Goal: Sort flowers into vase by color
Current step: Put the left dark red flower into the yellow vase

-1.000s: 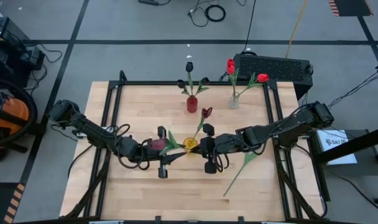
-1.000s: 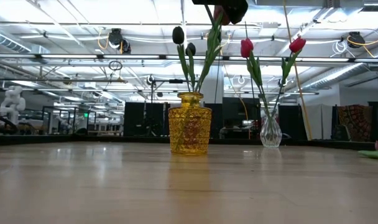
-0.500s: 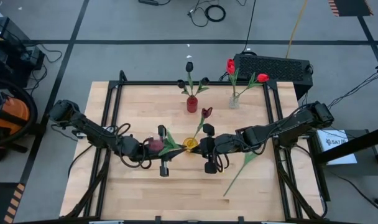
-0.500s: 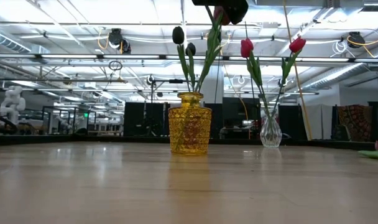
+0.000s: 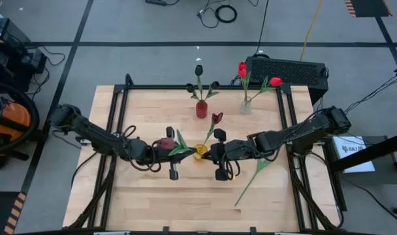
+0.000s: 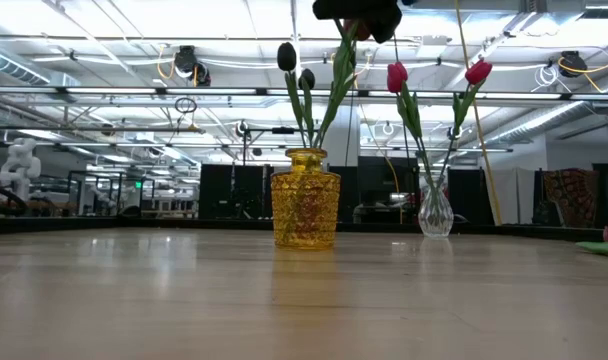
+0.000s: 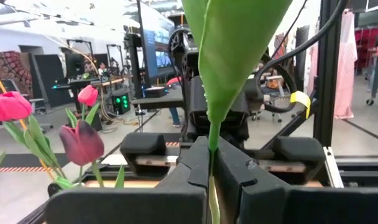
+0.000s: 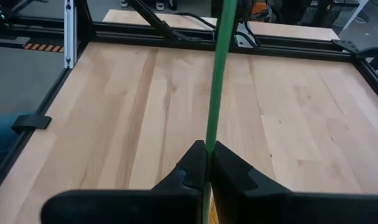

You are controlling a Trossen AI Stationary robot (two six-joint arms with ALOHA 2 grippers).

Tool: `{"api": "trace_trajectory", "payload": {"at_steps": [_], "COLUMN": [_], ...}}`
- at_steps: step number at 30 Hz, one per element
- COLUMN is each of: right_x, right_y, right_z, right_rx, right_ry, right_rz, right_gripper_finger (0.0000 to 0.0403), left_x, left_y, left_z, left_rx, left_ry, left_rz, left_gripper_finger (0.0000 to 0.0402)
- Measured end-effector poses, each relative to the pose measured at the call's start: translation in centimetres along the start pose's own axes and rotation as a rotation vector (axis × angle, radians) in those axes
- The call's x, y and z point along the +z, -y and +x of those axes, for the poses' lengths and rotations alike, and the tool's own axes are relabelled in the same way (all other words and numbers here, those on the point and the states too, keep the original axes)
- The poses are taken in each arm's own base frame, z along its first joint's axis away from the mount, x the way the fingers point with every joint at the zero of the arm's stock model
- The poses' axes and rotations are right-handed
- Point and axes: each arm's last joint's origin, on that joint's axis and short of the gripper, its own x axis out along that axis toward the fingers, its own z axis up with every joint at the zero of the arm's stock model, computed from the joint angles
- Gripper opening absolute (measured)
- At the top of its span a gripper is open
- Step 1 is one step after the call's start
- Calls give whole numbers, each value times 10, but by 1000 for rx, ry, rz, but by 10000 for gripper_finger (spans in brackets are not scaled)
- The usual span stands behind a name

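While the pale wood tabletop [image 5: 153,202] is sitting framed in black rails over a grey floor, with ceiling lights glowing beyond, the left gripper [image 5: 175,149] and right gripper [image 5: 210,151] are meeting above the yellow vase [image 5: 199,151], jaws pinching one tulip [image 5: 216,119] stem.

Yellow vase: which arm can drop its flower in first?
Probably left. The right gripper is shut on the stem of the left gripper's flower, above the yellow vase. The left gripper holds its flower lying sideways beside it.
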Motion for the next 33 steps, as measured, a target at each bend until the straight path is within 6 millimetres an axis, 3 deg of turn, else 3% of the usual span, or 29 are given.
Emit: {"api": "trace_trajectory", "payload": {"at_steps": [5,8,14,21,33], "right_x": [1,-2,-3,-4,-4], "right_y": [3,5,9,8,4], "right_z": [-12,-21,-48,-73,-79], "right_rx": [-3,-12,-59,-49,-71], "right_ry": [-22,-58,-115,-145,-128], "right_rz": [31,34,76,112,62], "right_gripper_finger": [25,54,118,154,162], "left_x": [10,20,17,-6,-40], "left_y": [-4,-5,-5,-15,-26], "left_z": [-8,-15,-22,-24,-24], "left_rx": [-12,-20,-31,13,37], "left_ry": [-20,17,2,-12,-57], "left_rz": [7,-14,-9,-45,-104], "left_gripper_finger": [8,7,6,5,8]}}
